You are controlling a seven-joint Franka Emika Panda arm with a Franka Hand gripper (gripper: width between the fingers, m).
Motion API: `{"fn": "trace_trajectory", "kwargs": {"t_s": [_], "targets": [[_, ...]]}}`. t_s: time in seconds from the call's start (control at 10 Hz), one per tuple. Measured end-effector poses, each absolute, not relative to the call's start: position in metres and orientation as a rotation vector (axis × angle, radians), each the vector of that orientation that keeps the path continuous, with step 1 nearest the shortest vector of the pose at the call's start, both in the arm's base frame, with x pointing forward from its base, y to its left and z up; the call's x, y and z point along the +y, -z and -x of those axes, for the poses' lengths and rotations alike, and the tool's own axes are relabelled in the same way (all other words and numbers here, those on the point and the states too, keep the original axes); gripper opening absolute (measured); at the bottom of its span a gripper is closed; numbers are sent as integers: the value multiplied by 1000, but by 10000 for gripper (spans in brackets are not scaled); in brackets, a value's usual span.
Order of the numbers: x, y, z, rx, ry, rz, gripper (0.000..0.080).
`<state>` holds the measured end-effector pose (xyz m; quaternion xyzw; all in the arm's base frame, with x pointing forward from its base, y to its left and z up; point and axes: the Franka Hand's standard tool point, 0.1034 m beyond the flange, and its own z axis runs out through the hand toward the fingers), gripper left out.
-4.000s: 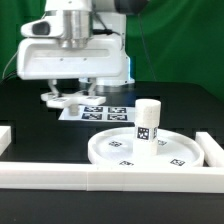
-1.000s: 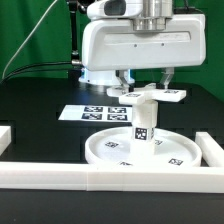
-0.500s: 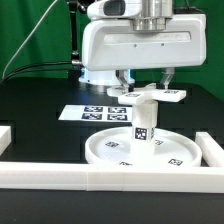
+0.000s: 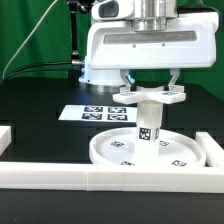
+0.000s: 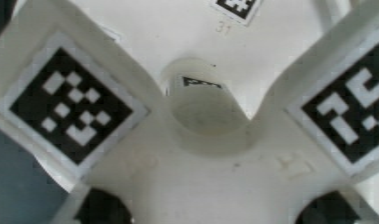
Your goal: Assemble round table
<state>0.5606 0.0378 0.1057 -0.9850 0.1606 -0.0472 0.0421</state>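
The big round rimmed disc (image 4: 150,150) lies on the black table near the front rail. The short thick cylinder leg (image 4: 148,122) stands upright on its middle, a tag on its side. My gripper (image 4: 150,88) is shut on the white cross-shaped foot piece (image 4: 150,96) and holds it flat directly on top of the leg, touching or nearly so. In the wrist view the foot piece (image 5: 204,150) fills the frame, with tagged arms on both sides and the dark fingertips (image 5: 101,208) pressed against its edge. The leg's top (image 5: 207,100) shows through the notch.
The marker board (image 4: 95,113) lies flat behind the disc on the exterior view's left. White border rails (image 4: 60,174) run along the front and at both sides. A green backdrop hangs behind.
Four seconds ago the gripper was down over the marker board on the left. One second ago it held the foot piece above the leg; since then it has turned slightly and centred over the leg.
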Motion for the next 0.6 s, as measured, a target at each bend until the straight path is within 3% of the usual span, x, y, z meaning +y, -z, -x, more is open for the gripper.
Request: {"fn": "trace_trajectory", "kwargs": {"t_s": [0.6], "targets": [[35,-105,-559,1361,93,2624,442]]}}
